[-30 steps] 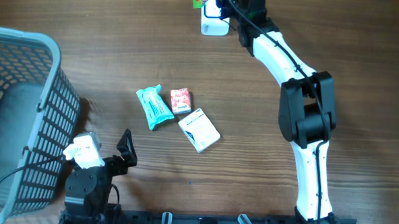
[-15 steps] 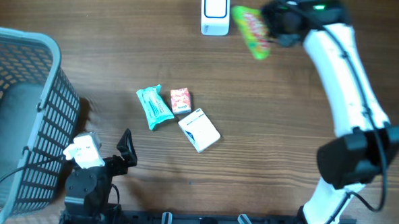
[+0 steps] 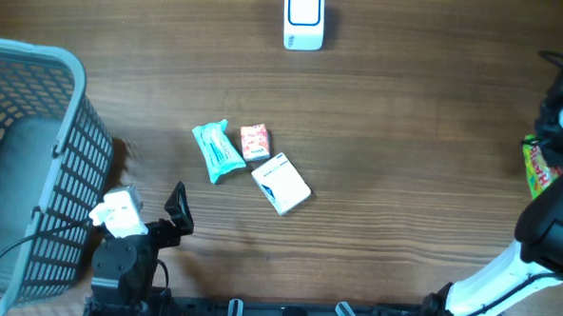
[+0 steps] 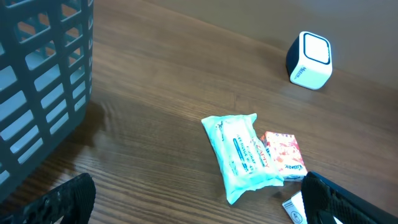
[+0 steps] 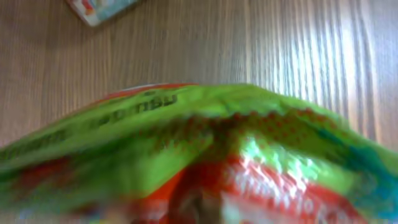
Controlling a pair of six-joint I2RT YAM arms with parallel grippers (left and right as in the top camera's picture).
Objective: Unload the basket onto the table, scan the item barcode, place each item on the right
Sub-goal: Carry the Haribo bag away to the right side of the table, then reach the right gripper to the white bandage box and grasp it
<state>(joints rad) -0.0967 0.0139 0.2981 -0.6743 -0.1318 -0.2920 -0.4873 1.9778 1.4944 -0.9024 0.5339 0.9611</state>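
Note:
The white barcode scanner (image 3: 304,18) stands at the far middle of the table and also shows in the left wrist view as the scanner (image 4: 309,60). The item, a green and red snack packet (image 3: 538,169), is at the far right edge beside my right gripper (image 3: 554,127). In the right wrist view the blurred packet (image 5: 199,143) fills the lower part of the frame and hides the fingers. My left gripper (image 3: 176,211) is held above the table at the front left, open and holding nothing; in its own view the left gripper (image 4: 199,205) has its jaws far apart.
A teal packet (image 3: 216,151), a small red packet (image 3: 254,142) and a white box (image 3: 281,183) lie together mid-table. A grey basket (image 3: 67,168) stands at the left. A small card-like object (image 5: 99,7) lies on the wood beyond the green packet.
My right arm has swung from the scanner at the back across to the far right edge, carrying the green packet with it. The left arm has not moved.

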